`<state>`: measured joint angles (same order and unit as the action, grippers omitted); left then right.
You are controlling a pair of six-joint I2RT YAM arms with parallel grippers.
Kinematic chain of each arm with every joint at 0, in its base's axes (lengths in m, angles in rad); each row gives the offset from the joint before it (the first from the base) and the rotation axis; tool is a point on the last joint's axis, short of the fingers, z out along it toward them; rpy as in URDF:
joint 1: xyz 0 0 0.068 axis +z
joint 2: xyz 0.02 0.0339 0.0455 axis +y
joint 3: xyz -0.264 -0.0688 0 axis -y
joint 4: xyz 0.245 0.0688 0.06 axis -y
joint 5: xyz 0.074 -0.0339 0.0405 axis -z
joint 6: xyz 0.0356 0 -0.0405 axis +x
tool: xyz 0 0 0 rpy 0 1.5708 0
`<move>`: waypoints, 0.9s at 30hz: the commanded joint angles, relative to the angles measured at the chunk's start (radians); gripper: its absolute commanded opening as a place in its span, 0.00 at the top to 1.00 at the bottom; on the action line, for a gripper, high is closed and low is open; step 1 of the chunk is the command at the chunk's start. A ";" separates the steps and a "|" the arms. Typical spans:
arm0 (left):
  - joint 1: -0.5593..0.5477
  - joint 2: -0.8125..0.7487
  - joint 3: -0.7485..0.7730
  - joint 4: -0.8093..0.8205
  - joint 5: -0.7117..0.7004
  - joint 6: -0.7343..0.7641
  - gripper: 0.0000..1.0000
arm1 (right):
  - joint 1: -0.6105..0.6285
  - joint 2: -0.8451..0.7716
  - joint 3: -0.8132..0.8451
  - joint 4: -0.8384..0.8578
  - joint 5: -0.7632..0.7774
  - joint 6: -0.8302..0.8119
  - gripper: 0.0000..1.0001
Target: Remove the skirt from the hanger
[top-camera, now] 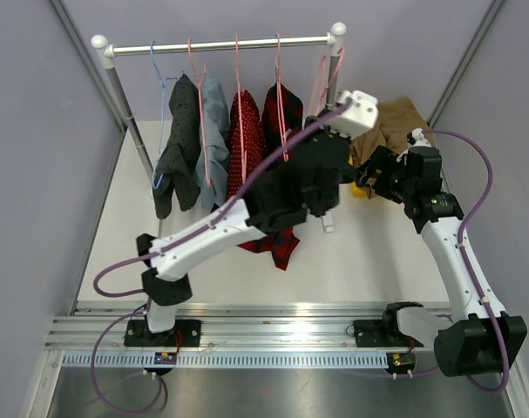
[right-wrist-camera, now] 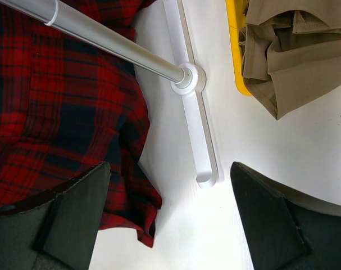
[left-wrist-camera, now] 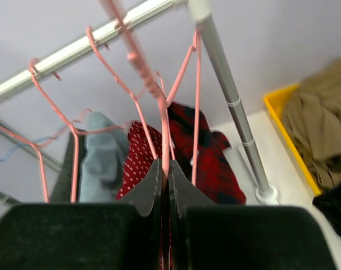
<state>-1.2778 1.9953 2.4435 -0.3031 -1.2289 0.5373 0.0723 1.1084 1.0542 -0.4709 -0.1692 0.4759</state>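
White tabletop (top-camera: 369, 261) below: L gripper (left-wrist-camera: 165, 169) clamped on pink hanger (left-wrist-camera: 141, 70), R gripper (right-wrist-camera: 170, 169) apart by yellow bin, well right of red plaid skirt (right-wrist-camera: 58, 112), so move hanger fast & soon let go, R kept open off skirt.

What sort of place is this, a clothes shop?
More likely a robot test booth: plain purple walls enclose a white table carrying two bolted-down robot arms and a small clothes rail.

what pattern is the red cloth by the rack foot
Plaid: the cloth is red with dark checks; right wrist view.
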 commanded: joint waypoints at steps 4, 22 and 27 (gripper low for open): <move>0.244 -0.153 -0.126 -0.419 0.433 -0.639 1.00 | 0.011 0.005 -0.008 0.011 0.007 -0.020 0.05; 0.400 0.069 0.149 -0.199 0.726 -0.737 1.00 | 0.012 0.013 -0.076 0.043 0.030 -0.049 0.07; 0.429 0.105 0.149 -0.150 0.786 -0.789 1.00 | 0.012 0.013 -0.085 0.057 0.027 -0.051 0.07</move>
<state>-0.8639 2.0815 2.5523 -0.5625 -0.5072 -0.2008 0.0746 1.1252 0.9703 -0.4648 -0.1482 0.4438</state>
